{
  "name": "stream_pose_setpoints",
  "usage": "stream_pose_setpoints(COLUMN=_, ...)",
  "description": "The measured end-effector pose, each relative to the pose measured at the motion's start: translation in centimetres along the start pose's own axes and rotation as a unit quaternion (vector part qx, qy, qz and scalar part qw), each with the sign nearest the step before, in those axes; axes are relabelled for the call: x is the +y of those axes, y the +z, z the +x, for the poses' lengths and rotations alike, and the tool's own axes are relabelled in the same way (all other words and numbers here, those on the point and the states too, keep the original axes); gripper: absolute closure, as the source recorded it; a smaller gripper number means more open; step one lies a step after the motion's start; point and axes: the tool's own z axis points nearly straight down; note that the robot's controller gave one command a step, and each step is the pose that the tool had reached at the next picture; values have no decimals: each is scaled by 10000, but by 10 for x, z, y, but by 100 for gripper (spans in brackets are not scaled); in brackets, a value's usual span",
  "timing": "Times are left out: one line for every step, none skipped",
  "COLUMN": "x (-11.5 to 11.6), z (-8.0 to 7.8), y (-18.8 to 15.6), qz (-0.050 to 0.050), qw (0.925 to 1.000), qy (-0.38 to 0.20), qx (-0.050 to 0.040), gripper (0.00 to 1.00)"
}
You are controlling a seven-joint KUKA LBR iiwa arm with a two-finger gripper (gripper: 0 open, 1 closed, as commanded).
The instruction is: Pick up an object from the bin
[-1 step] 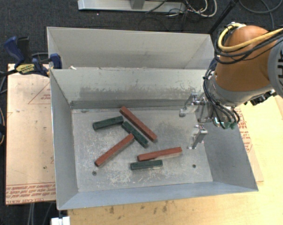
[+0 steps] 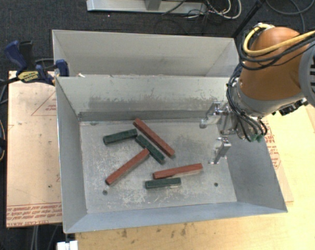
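Seemingly in the approach step, the gripper (image 2: 214, 137) hangs empty, fingers (image 2: 220, 151) spread wide, just right of the nearest red-brown bar (image 2: 177, 171), needing to shift left over it and descend.

The arm (image 2: 310, 61) enters from three o'clock, its orange-covered wrist (image 2: 272, 72) wrapped in cables; the tool (image 2: 219, 137) hangs low at the wrist's seven o'clock.

We record six bars on the floor of the bin (image 2: 147, 95). The rear-left bar (image 2: 120, 136) lies just left of the long diagonal bar (image 2: 154, 137). A short bar (image 2: 150, 149) lies against the front side of the long diagonal bar, and the front-left bar (image 2: 128, 166) touches it. The right-hand bar (image 2: 177, 171) lies just behind the front bar (image 2: 162, 183). The tool (image 2: 218, 149) stands to their right.
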Motion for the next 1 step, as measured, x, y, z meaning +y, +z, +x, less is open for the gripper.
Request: stream_pose_setpoints(x=12, z=5, y=64, qz=2, qw=9995, qy=-326, qx=-23, gripper=0)
